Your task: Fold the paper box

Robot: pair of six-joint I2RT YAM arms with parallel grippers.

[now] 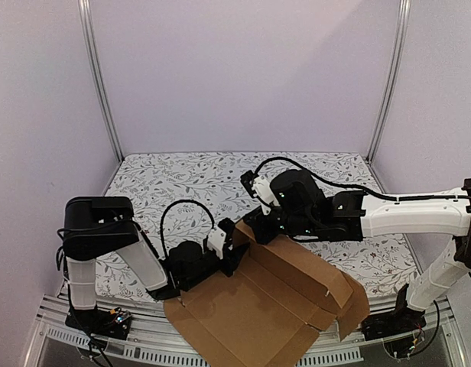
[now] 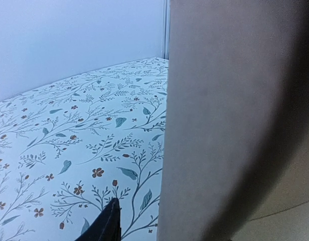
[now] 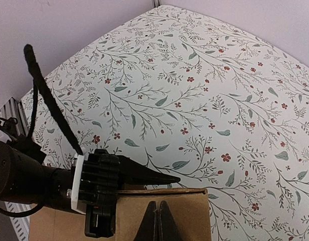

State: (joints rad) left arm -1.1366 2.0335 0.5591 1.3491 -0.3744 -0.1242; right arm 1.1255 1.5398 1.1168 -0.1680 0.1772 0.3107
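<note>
Starting at the left: left gripper (image 1: pixel 234 256) tucked in low, right at the far left edge of the paper box (image 1: pixel 266 306). Hard to tell how wide open. Only one dark finger (image 2: pixel 110 223) showing in its own camera, with a tall brown wall of card just beside it. Can't tell about any hold on the card either. Probably put there to keep that side flap standing up.

On to the middle: brown and mostly flat, lying on the flowery table (image 1: pixel 182 176) at the near edge and poking out past it. Only partly folded, with flaps lifted along the back.

Over to the right: right gripper (image 1: pixel 253 232) hanging over the back of the box. Fingers shut tight together, nothing between them, tips against the raised back flap. Looks like a push, not a pinch, to tip that flap over. Needs care, to stop the card from sliding away.
</note>
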